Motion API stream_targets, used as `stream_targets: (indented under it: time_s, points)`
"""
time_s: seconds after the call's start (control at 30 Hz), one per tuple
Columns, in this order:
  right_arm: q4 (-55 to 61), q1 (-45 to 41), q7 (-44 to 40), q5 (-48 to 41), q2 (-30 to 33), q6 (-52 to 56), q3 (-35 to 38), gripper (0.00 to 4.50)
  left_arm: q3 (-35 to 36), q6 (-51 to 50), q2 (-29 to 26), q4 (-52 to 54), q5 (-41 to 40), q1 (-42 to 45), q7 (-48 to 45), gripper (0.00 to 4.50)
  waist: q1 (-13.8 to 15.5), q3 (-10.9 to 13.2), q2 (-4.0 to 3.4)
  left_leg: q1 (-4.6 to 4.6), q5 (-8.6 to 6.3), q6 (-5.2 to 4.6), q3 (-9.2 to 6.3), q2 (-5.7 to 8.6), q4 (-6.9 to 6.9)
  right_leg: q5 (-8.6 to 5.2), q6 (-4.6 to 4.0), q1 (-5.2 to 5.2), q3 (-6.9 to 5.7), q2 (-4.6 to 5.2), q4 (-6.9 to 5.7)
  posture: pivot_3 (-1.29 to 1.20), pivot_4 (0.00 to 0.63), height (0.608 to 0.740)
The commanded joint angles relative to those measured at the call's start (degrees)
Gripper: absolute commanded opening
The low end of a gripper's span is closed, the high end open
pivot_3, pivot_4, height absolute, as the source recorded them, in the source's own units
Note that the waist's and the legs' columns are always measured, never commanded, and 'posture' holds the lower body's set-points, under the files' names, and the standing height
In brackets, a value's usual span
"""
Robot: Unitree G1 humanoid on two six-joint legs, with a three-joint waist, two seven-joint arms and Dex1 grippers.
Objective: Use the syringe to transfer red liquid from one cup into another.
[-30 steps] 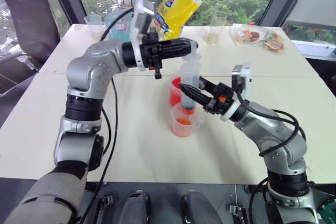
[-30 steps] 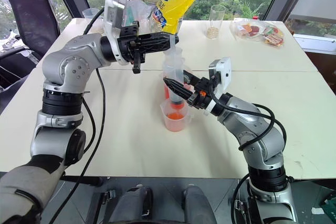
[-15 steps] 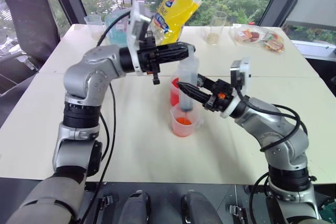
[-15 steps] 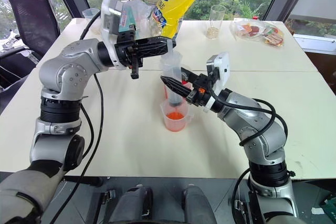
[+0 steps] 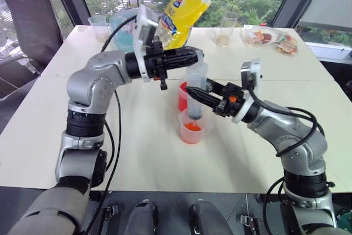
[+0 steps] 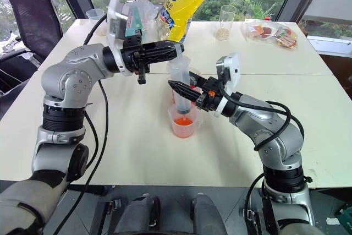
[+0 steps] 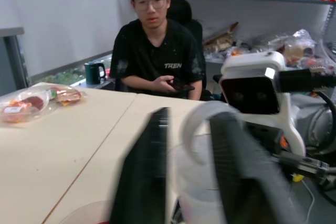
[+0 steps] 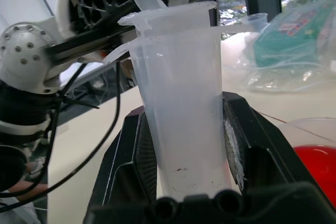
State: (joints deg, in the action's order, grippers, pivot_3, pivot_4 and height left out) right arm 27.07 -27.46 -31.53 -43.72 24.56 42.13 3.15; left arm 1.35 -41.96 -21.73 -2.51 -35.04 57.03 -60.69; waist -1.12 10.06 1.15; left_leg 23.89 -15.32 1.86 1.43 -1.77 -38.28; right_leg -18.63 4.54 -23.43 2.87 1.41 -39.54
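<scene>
The syringe (image 5: 196, 87) stands upright with its tip down inside the smaller clear cup (image 5: 191, 130), which has orange-red liquid at its bottom. My right gripper (image 5: 192, 93) is shut on the clear barrel (image 8: 184, 103), coming in from the right. My left gripper (image 5: 196, 55) reaches in level from the left at the plunger's top. Its fingers (image 7: 144, 177) stand apart, with the pale plunger ring (image 7: 202, 129) between them. The larger cup (image 5: 182, 96), deep red with liquid, stands just behind the smaller one.
A yellow bag (image 5: 185, 6), a glass with beige contents (image 5: 226, 28), wrapped food (image 5: 272, 39), a teal packet (image 5: 124, 23) and a clear cup (image 5: 99, 26) lie along the table's far side. A person (image 7: 155, 45) sits across the table.
My left gripper's fingers have parted at the plunger's top. Both arms and the syringe have stayed where they were.
</scene>
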Motion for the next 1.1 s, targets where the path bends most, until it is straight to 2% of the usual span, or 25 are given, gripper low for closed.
stream_targets:
  time_s: [0.03, 0.07, 0.17, 0.4, 0.57, 0.73, 0.8, 0.87, 1.1]
  points:
    - [2.98, -1.03, 0.63, -1.19, -1.29, -3.03, 1.87, 1.38, -1.05, -2.86, -0.95, 1.71, -2.27, 0.39, -1.20, 2.77, 0.03, 0.00, 0.00, -0.01, 0.00, 0.00, 0.00, 0.00, 0.00, 0.00, 0.00, 0.00, 0.00, 0.00, 0.00, 0.00, 0.150, 0.740]
    - [2.96, -0.65, 0.53, -1.19, -1.38, -2.94, 1.77, 1.38, -0.21, -3.19, -1.97, 1.91, -2.43, 0.37, -1.15, 3.31, 0.03, 0.00, 0.00, -0.01, 0.00, 0.00, -0.01, -0.01, 0.00, 0.00, 0.00, 0.00, 0.00, 0.00, 0.00, 0.00, 0.150, 0.740]
    - [2.74, 0.02, 0.24, -1.03, -1.39, -2.95, 1.65, 1.38, 1.72, -3.91, -5.31, 2.68, -2.75, -0.18, -1.31, 4.48, 0.06, 0.00, 0.00, -0.01, 0.00, 0.00, 0.00, 0.00, 0.00, 0.00, 0.00, 0.00, 0.00, 0.01, 0.00, 0.00, 0.150, 0.740]
    - [1.81, -1.83, 1.94, -3.46, -0.90, -1.60, 3.73, 1.38, 4.17, -4.88, -10.74, 5.84, -4.63, -3.27, -1.00, 4.48, 0.07, 0.00, 0.00, -0.01, 0.00, 0.00, -0.02, -0.01, 0.01, 0.00, 0.00, 0.01, -0.01, 0.02, 0.00, 0.00, 0.150, 0.740]
    - [-2.89, -12.21, 14.24, -15.92, -1.15, 8.11, 11.01, 1.38, 5.07, -4.39, -11.59, 6.33, -5.29, -5.85, 0.69, 4.48, 0.05, 0.00, 0.00, -0.02, 0.00, 0.00, 0.00, -0.01, -0.01, 0.00, 0.00, 0.01, -0.01, 0.07, -0.03, 0.00, 0.150, 0.740]
    - [-18.02, -25.16, 29.67, -21.99, 5.00, 22.37, 17.29, 1.38, 3.67, -2.24, -10.86, 7.66, -4.22, -8.96, 1.80, 4.48, 0.21, -0.01, 0.01, -0.05, 0.00, 0.00, 0.01, -0.01, 0.01, 0.00, -0.01, 0.02, -0.02, 0.12, -0.03, 0.00, 0.150, 0.740]
    - [-25.26, -29.12, 33.95, -19.13, 8.96, 28.93, 17.25, 1.38, 3.25, -1.59, -10.60, 8.52, -4.12, -10.06, 1.97, 4.48, 0.37, -0.01, 0.01, -0.03, -0.01, -0.02, 0.03, 0.01, 0.02, 0.00, -0.01, 0.03, -0.03, 0.16, 0.04, 0.00, 0.150, 0.740]
    - [-30.23, -31.07, 34.27, -15.49, 13.01, 34.25, 14.52, 1.38, 3.07, -1.40, -10.45, 9.11, -4.51, -10.81, 1.74, 4.48, 0.38, 0.00, 0.01, 0.04, -0.03, -0.05, 0.02, 0.01, 0.03, 0.00, -0.01, 0.03, -0.03, 0.16, 0.13, 0.00, 0.150, 0.740]
    - [-44.46, -32.52, 26.76, -2.98, 19.68, 42.94, 1.85, 1.38, 3.16, -1.27, -10.11, 10.41, -5.35, -12.06, 2.44, 4.48, -0.13, 0.00, 0.00, 0.19, -0.08, -0.14, 0.13, -0.02, 0.11, 0.00, -0.01, -0.14, 0.05, 0.10, 0.27, 0.00, 0.150, 0.740]
